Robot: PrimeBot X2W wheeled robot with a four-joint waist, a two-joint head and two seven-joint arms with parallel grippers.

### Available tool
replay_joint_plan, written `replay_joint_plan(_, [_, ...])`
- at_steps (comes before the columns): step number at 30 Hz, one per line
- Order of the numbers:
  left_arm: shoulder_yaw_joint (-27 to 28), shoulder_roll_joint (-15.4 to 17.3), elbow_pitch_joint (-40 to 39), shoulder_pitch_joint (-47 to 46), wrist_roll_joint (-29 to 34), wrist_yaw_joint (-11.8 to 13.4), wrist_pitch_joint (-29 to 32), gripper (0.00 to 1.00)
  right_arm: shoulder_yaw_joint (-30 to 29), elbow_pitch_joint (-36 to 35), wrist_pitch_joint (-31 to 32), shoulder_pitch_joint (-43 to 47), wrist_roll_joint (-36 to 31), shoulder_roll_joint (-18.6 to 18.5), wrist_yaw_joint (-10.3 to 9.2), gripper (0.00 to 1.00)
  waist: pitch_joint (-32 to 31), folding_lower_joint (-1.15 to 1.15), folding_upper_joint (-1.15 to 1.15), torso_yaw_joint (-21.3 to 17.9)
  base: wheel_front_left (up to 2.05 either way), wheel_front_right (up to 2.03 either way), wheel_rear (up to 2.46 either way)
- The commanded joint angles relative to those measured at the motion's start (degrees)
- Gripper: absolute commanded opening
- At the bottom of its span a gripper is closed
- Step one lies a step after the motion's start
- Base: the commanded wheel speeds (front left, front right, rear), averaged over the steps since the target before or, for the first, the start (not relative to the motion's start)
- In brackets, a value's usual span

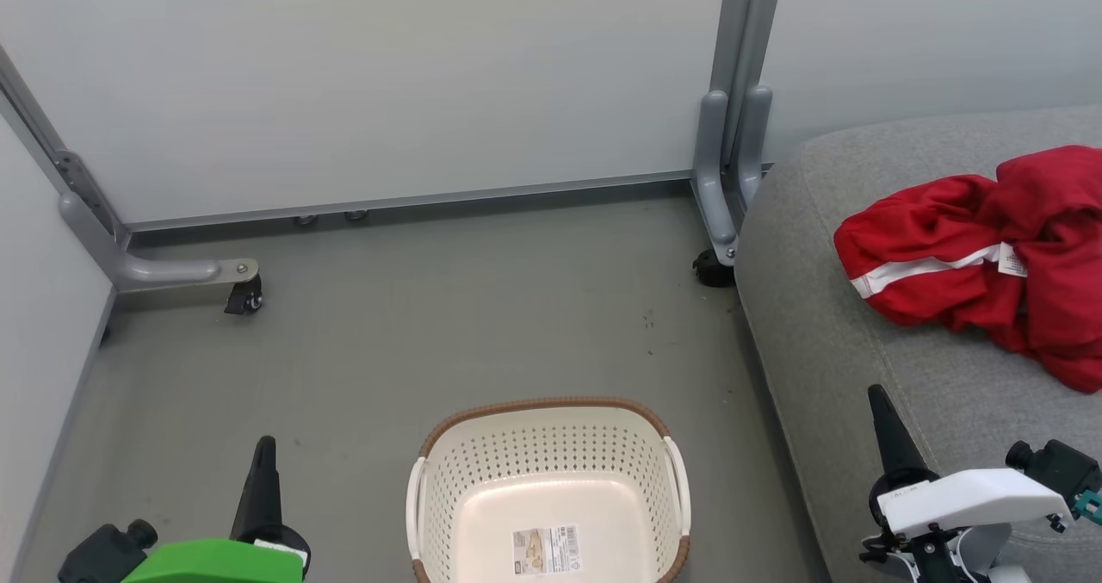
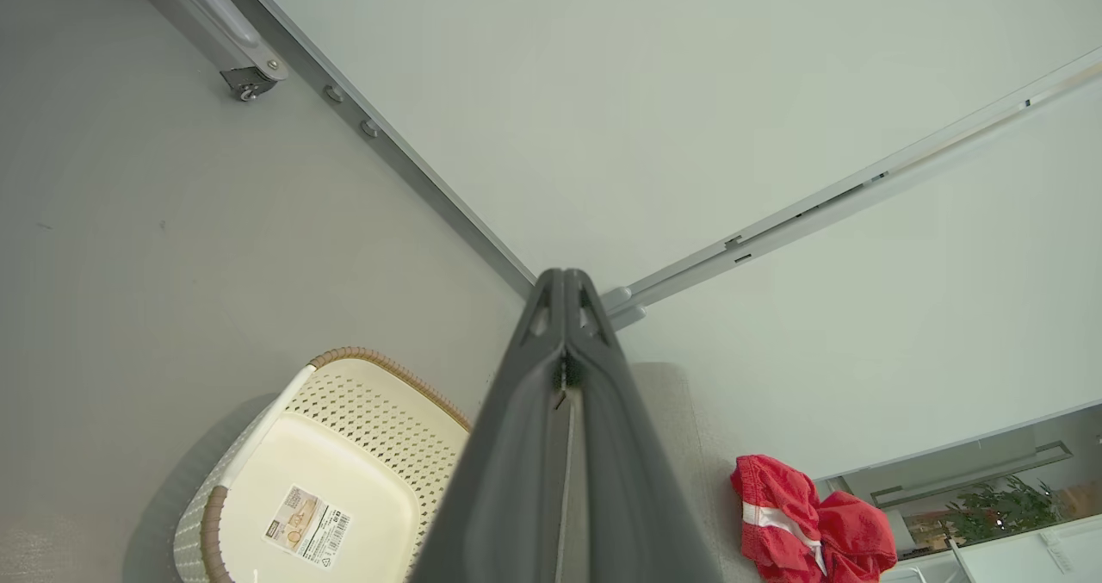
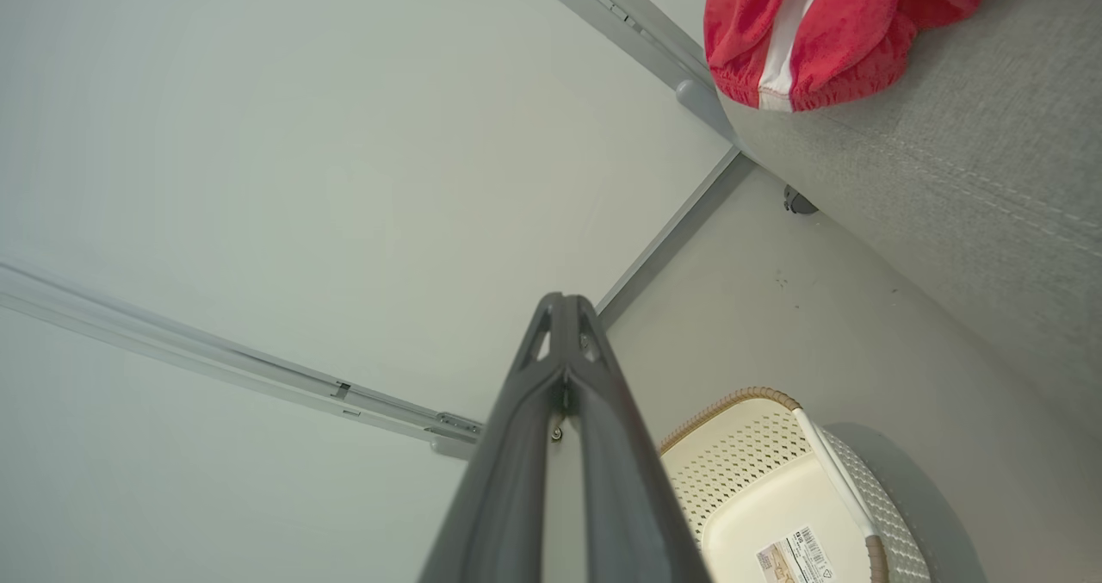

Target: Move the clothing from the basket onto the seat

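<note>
- The clothing (image 1: 964, 256) is lying crumpled on the seat (image 1: 826, 350), toward the right of the head view, with a white stripe and a small label showing.
- The basket (image 1: 551, 445) is standing upright on the floor (image 1: 413, 325), just beside the seat's rounded edge and well apart from the garment. It is holding nothing but the sticker (image 1: 546, 550) on its bottom.
- The left claw (image 1: 261, 471) is hanging low to the left of the basket, its two fingers pressing together on nothing; its wrist view is showing only a thin seam between them.
- The right claw (image 1: 888, 432) is hovering over the seat's near edge, likewise pinched together and empty, clear of the red fabric.
- Judging from this, the transfer is looking complete, and the step in hand is parking the arms.
- The next move is calling for little: keeping both arms away from the garment. It may also be worth checking that no fabric is trailing off the cushion where the head view is cutting it off.
</note>
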Motion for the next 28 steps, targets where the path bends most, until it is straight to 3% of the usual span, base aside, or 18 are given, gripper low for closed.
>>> replay_joint_plan(1, [0.43, 0.52, -0.25, -1.91, -1.71, -0.59, 0.31, 0.0, -0.36, -0.32, 0.35, -1.73, 1.63, -0.3, 0.02, 0.0, 0.08, 0.0, 0.0, 0.02, 0.0, 0.0, 0.0])
replay_joint_plan(28, [3.13, 0.51, 1.95, -5.81, -16.25, -2.18, 4.34, 0.0, -2.93, 1.17, 4.4, -4.25, 16.7, 0.03, 0.02, 0.0, 1.57, 0.0, 0.0, 0.36, 0.0, 0.0, 0.0])
